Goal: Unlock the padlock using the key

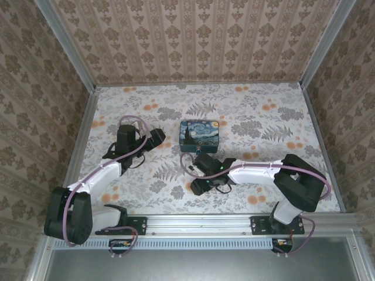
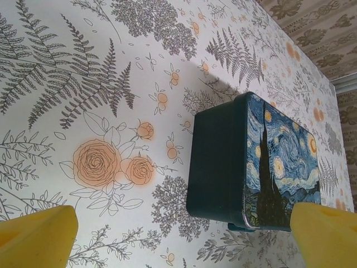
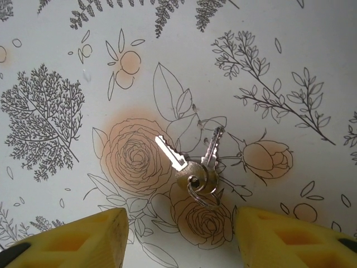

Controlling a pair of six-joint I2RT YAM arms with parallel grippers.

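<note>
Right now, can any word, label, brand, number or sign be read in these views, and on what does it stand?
No text can be read.
On the blue tin: a painted night sky, no lettering visible.
On the keys: any stamping is too small to tell.
On the table cover and the walls: floral patterns, no writing.

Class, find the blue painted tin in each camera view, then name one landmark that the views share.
Top external: tin in the middle of the flowered cloth.
Left wrist: right of centre, dark side wall on the left, painted lid on the right.
Right wrist: two keys lie on the cloth here.
Shared landmark: the cloth's orange roses.
</note>
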